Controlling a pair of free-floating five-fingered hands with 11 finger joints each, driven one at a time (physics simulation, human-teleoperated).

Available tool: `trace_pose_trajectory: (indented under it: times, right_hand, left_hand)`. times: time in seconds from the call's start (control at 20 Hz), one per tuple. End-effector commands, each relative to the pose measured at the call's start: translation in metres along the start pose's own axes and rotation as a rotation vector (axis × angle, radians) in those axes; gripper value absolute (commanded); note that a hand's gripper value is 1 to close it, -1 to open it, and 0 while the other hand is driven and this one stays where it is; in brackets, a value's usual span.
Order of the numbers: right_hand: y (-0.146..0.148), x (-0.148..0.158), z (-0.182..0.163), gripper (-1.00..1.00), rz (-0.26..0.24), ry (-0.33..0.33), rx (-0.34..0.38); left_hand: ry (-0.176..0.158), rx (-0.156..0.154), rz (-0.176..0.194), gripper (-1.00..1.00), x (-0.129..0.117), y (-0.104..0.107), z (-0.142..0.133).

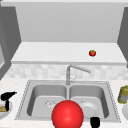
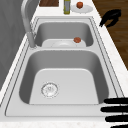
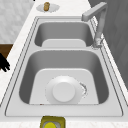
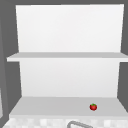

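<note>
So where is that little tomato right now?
The tomato sits on the lowest shelf above the sink, toward its right end in the front view, up behind the faucet; the upper view shows it too.

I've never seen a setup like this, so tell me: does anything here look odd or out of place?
Yes. A big red ball sits at the sink's front edge, oversized for a kitchen. A lone tomato rests on the open shelf above, and a white plate lies in the right basin.

Open white shelves (image 4: 67, 56) between grey walls, pale tiled backsplash (image 1: 37, 71), speckled white counter (image 2: 113, 53) and dark wooden floor (image 2: 120, 32) beyond.
</note>
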State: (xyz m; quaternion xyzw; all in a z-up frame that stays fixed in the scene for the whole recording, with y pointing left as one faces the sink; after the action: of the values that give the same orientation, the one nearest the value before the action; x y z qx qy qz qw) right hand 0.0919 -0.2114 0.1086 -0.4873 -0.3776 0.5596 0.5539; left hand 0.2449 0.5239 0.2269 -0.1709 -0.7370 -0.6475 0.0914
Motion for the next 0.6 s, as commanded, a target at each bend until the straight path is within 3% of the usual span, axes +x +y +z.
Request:
trace_pose_trajectory:
  times: [0.0, 0.1, 0.15, 0.35, 0.4, 0.45, 0.5, 0.55]
  right_hand:
    - [0.000, 0.000, 0.000, 0.00, 0.000, 0.000, 0.000]
    - [0.000, 0.000, 0.000, 0.00, 0.000, 0.000, 0.000]
    - [0.000, 0.000, 0.000, 0.00, 0.000, 0.000, 0.000]
    - [0.000, 0.000, 0.000, 0.00, 0.000, 0.000, 0.000]
    - [0.000, 0.000, 0.000, 0.00, 0.000, 0.000, 0.000]
    - [0.000, 0.000, 0.000, 0.00, 0.000, 0.000, 0.000]
    - [0.000, 0.000, 0.000, 0.00, 0.000, 0.000, 0.000]
    - [0.000, 0.000, 0.000, 0.00, 0.000, 0.000, 0.000]
  left_hand:
    - [0.004, -0.028, -0.023, -1.00, 0.003, 0.000, -0.016]
    - [-0.040, -0.040, -0.031, -1.00, 0.012, -0.004, -0.018]
    - [-0.001, -0.001, -0.001, -1.00, 0.006, -0.003, -0.011]
    - [-0.005, 0.005, -0.001, -1.00, 0.007, -0.002, -0.014]
    - [-0.002, 0.002, 0.012, -1.00, 0.012, -0.011, -0.012]
    - [-0.005, -0.004, -0.003, -1.00, 0.010, -0.005, -0.017]
    - [-0.008, -0.049, -0.018, -1.00, 0.014, -0.007, -0.030]
    - [0.004, -0.061, -0.026, -1.00, 0.015, -0.007, -0.037]
